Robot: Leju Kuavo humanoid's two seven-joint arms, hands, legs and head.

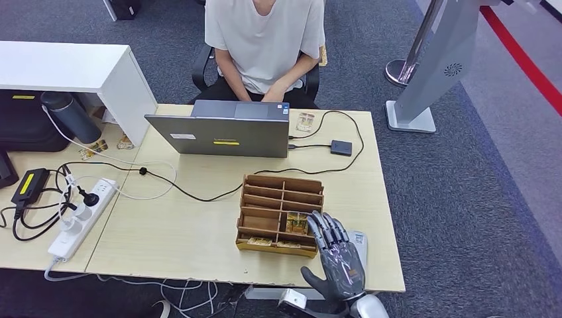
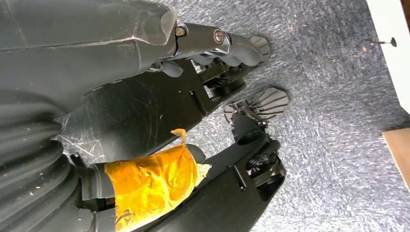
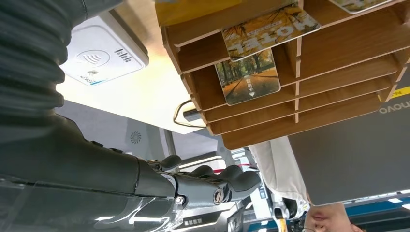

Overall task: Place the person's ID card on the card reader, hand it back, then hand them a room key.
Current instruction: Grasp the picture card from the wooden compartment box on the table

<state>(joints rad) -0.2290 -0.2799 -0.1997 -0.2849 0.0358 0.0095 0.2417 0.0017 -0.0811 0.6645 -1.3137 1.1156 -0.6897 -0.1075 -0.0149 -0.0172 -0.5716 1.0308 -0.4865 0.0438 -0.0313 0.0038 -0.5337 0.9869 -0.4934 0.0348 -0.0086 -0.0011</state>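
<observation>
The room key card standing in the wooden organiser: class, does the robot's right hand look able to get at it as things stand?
Probably yes. The right hand hovers open just over the wooden organiser, its fingertips near the room key card, which stands in an open-topped slot with nothing over it.

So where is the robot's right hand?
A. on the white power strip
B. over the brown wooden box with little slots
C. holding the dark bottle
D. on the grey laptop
B: the right hand hovers at the near right corner of the brown wooden slotted box, fingers over a card slot.
</observation>
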